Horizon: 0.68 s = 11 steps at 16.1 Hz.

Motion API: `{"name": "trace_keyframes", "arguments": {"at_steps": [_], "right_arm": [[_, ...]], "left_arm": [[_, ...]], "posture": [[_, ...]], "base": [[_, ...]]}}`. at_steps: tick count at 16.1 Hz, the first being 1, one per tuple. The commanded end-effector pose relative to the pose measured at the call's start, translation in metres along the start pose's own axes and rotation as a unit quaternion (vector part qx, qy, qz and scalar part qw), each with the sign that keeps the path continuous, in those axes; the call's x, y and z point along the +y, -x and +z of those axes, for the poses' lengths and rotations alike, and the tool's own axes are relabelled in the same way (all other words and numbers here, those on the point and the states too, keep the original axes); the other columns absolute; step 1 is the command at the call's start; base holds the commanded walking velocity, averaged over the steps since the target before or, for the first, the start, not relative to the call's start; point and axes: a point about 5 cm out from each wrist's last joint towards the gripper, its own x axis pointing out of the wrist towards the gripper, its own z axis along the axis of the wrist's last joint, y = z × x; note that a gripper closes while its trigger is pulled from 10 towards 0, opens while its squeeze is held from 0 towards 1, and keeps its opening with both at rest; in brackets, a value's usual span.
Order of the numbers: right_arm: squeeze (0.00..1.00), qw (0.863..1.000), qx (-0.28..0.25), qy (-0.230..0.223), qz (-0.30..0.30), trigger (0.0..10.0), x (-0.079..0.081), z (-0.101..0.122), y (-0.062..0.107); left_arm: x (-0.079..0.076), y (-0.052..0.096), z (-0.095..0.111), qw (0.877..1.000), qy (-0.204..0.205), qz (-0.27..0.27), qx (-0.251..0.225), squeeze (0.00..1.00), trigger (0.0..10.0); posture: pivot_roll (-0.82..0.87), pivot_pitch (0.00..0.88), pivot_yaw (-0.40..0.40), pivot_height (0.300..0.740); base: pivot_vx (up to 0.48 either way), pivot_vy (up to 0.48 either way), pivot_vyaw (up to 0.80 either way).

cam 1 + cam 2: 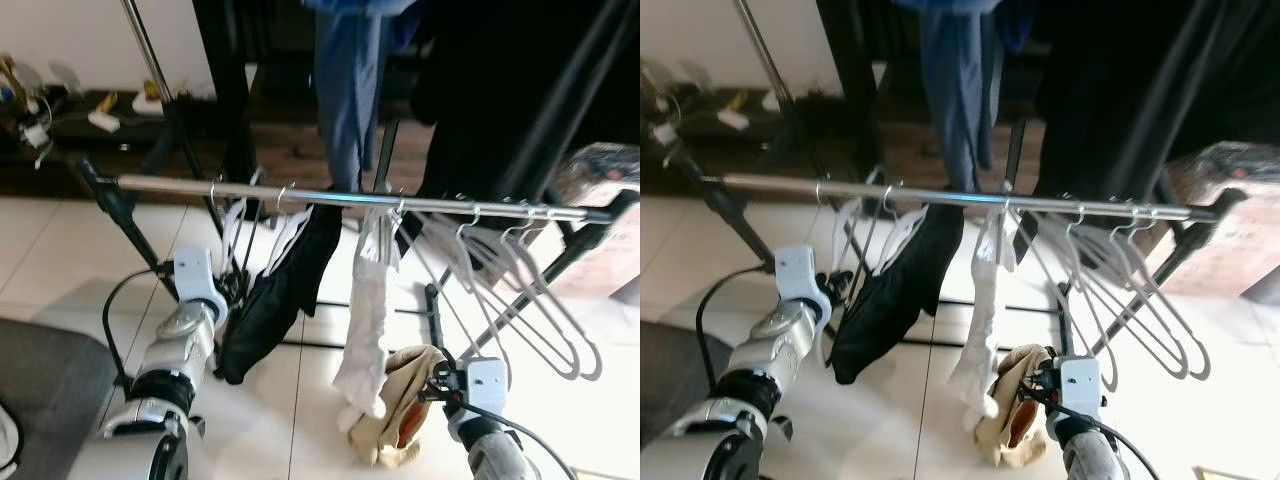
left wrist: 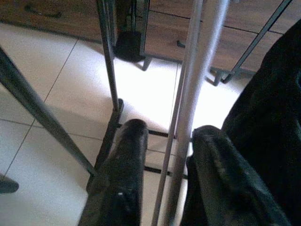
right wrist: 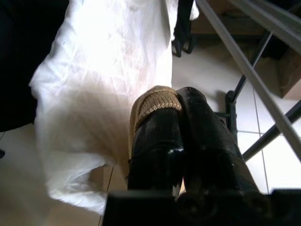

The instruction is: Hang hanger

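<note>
Here, left gripper jaws apart around a thin hanger wire; right gripper jaws clamped on tan knit garment.

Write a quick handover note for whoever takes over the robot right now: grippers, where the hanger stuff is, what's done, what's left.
Left gripper: open, fingers either side of a thin grey hanger wire, beside the black garment under the rail.
Right gripper: shut on the tan knit garment, low, beside the white garment.
On the rail: black and white garments on hangers, plus several empty hangers toward the right end.
Done: two garments hung.
Left: the tan garment is not on the rail yet; whether it is on a hanger cannot be told.
</note>
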Motion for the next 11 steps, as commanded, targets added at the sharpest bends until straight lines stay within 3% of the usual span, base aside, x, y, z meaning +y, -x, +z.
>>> {"name": "trace_keyframes", "arguments": {"at_steps": [1, 4, 11], "right_arm": [[0.00, 1.000, 0.000, -0.005, 0.000, 10.0, 0.002, 0.001, 0.005], [0.00, 1.000, 0.012, -0.009, -0.006, 10.0, 0.001, -0.002, 0.012], [0.00, 1.000, 0.019, -0.013, -0.009, 10.0, 0.002, -0.001, 0.010]], "left_arm": [[0.002, -0.001, 0.005, 1.000, -0.005, 0.005, -0.008, 0.00, 0.0], [-0.001, -0.003, 0.018, 0.999, -0.009, 0.013, -0.036, 0.00, 0.0], [-0.003, -0.003, 0.023, 0.998, -0.020, 0.019, -0.050, 0.00, 0.0]], "posture": [[-0.09, 0.308, -0.007, 0.740], [-0.09, 0.316, -0.003, 0.740], [-0.08, 0.297, 0.003, 0.740]], "base": [[0.000, 0.000, 0.00], [0.000, 0.000, 0.00], [0.000, 0.000, 0.00]]}}
